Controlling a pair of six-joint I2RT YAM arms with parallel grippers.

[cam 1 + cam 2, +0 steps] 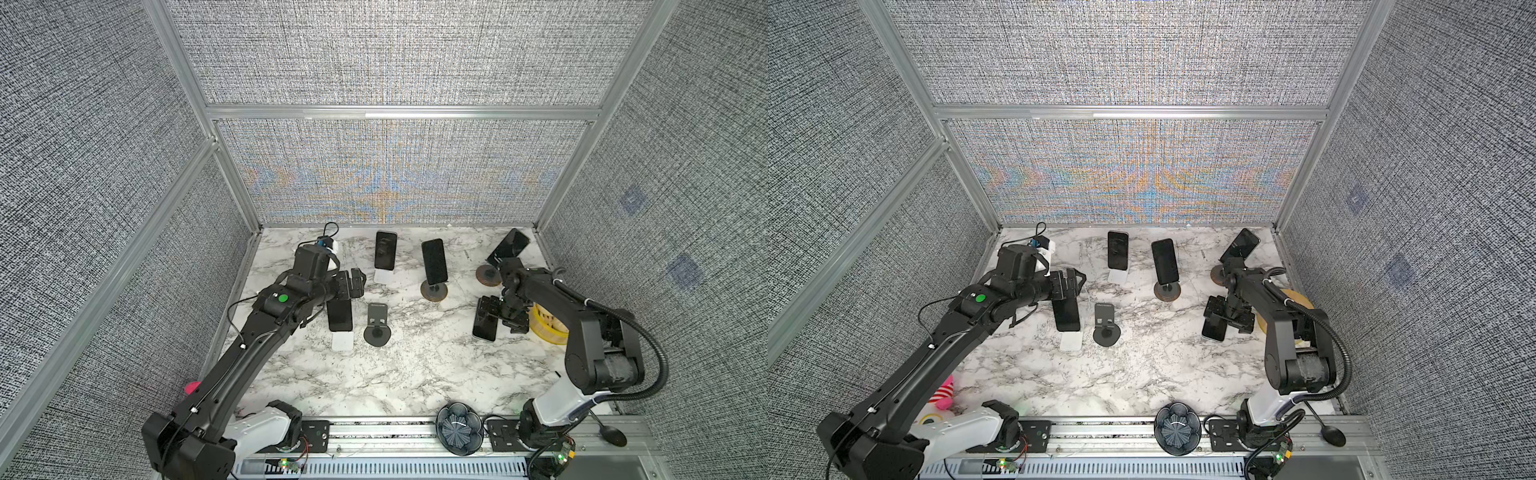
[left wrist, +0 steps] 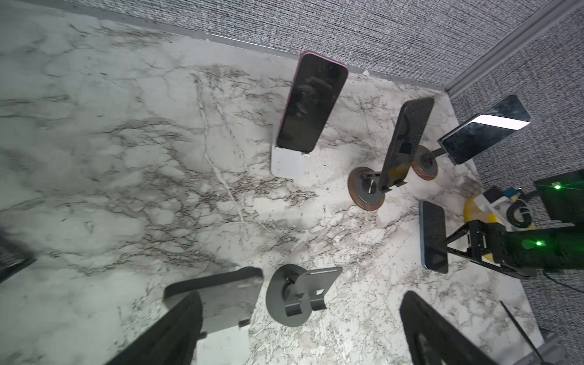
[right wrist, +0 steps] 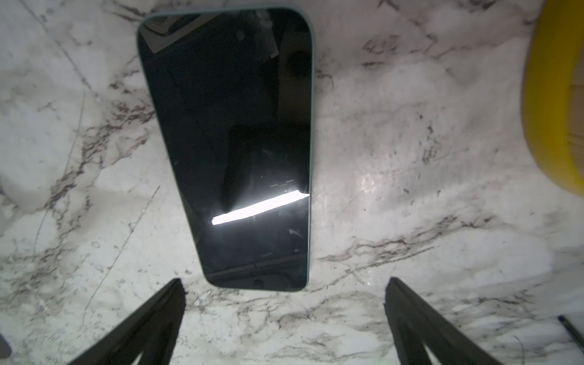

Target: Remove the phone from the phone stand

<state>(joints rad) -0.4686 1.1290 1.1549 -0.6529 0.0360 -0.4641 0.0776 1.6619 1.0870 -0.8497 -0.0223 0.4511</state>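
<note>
**Phone** (image 3: 234,142): dark screen up, lying flat on the marble surface (image 1: 415,374). It is near the right edge, about halfway between back and front, and on no stand. A strip of light is reflected on its glass.

**Right claw** (image 3: 284,284): spread wide and holding nothing. In both top views it hangs over the phone's far end. The wrist view shows both fingertips (image 3: 177,289) clear of the phone, with bare marble between them.

**Left claw** (image 1: 357,284): spread wide and holding nothing. It is raised near the left edge, above the left phone.

**Empty grey stand** (image 1: 377,326): round foot with an upright back plate. It stands left of centre, just beside the left phone.

**Left phone** (image 1: 340,313): propped on a white base (image 1: 343,343) near the left edge, partly under the left arm.

**Pink-edged phone** (image 2: 311,104): upright on a white stand (image 2: 286,164), towards the back edge and left of centre.

**Middle phone** (image 1: 434,262): upright on a round brown-rimmed stand (image 1: 434,293), towards the back and right of centre.

**Corner phone** (image 1: 509,245): tilted on a second round stand (image 1: 488,276), near the back right corner.

**Yellow round container** (image 1: 546,330): at the right edge, just beside the phone and partly behind the right arm.

**Dark bowl** (image 1: 459,428) and **black spoon** (image 1: 615,436): on the metal rail along the front edge.
</note>
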